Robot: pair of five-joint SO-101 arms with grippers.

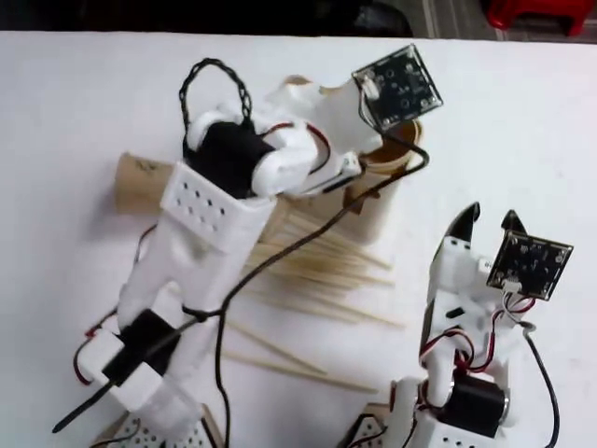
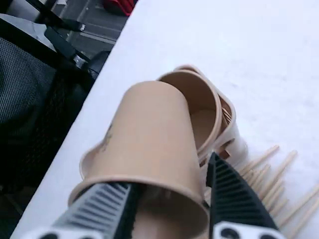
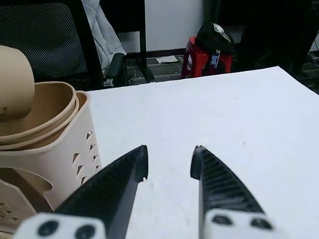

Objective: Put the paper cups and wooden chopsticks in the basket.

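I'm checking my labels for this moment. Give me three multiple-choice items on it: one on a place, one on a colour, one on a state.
1. Where does the spread of thin wooden chopsticks lie?
A) in the right tool
B) on the white table beside the beige plastic basket
C) on a chair

2. What colour is the tapered paper cup in the left tool?
A) tan
B) blue
C) white

3. How is the right tool?
A) shut on a cup
B) shut on a chopstick
C) open, holding nothing

Answers:
1. B, the high view shows the sticks fanned out on the tabletop next to the basket.
2. A, the left wrist view shows a tan cup between the fingers.
3. C, the right wrist view shows bare table in the gap between its fingers.
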